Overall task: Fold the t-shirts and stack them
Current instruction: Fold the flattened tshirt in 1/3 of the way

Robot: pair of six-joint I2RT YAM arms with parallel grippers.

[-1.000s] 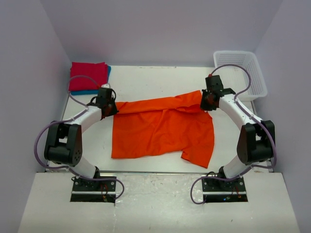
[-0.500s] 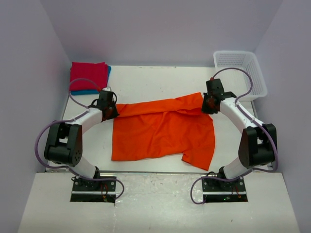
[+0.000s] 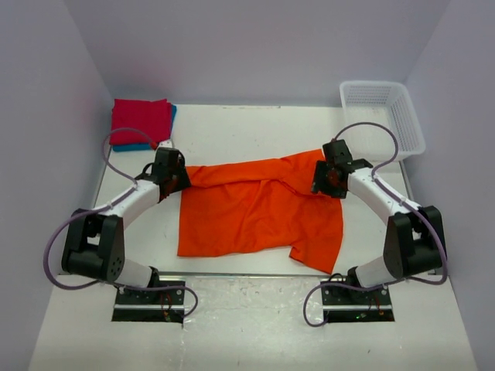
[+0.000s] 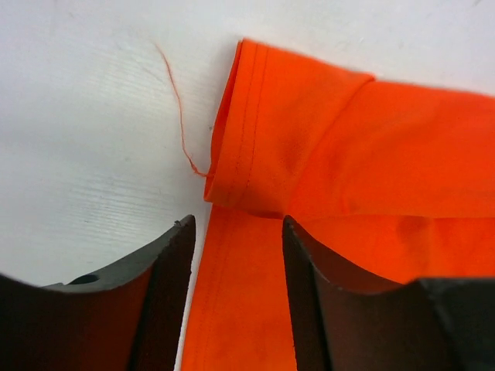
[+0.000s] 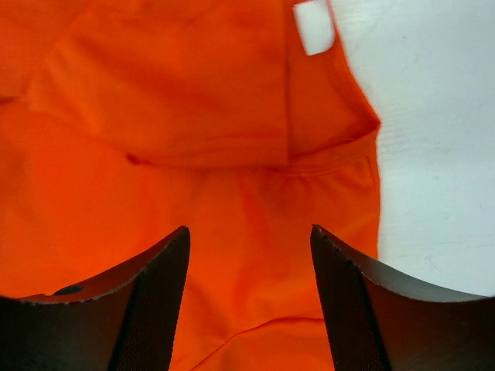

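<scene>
three t-shirts are on the white table (image 3: pixel 247 131). the orange t-shirt (image 3: pixel 255 209) lies spread out just left of the white basket (image 3: pixel 414 116), nearer the arms' feet than the basket is. the red t-shirt (image 3: pixel 139 120) sits folded on the blue t-shirt (image 3: pixel 135 146), far to the left of the basket, at the other side of the table

the left gripper (image 3: pixel 179 175) is at the orange corner farthest from the basket. the right gripper (image 3: pixel 323 178) is at the corner nearest the basket. both have their fingers apart with a clear gap. neither is pinching anything, and the cloth lies flat under the gap

i think this shirt is light, soft and floppy. it will sag and wrinkle if only one side gets picked up. the stitched edges look thicker, so the two far corners seem good places to grab, both together, so it stays flat

the view from above shows the whole shirt, with one crooked flap hanging nearer the arms' feet, but not the gaps between the fingers. the left wrist view shows a folded-over corner of the bottom hem and a loose thread (image 4: pixel 179 116). the right wrist view shows a little white label (image 5: pixel 313 25) inside the neck
</scene>
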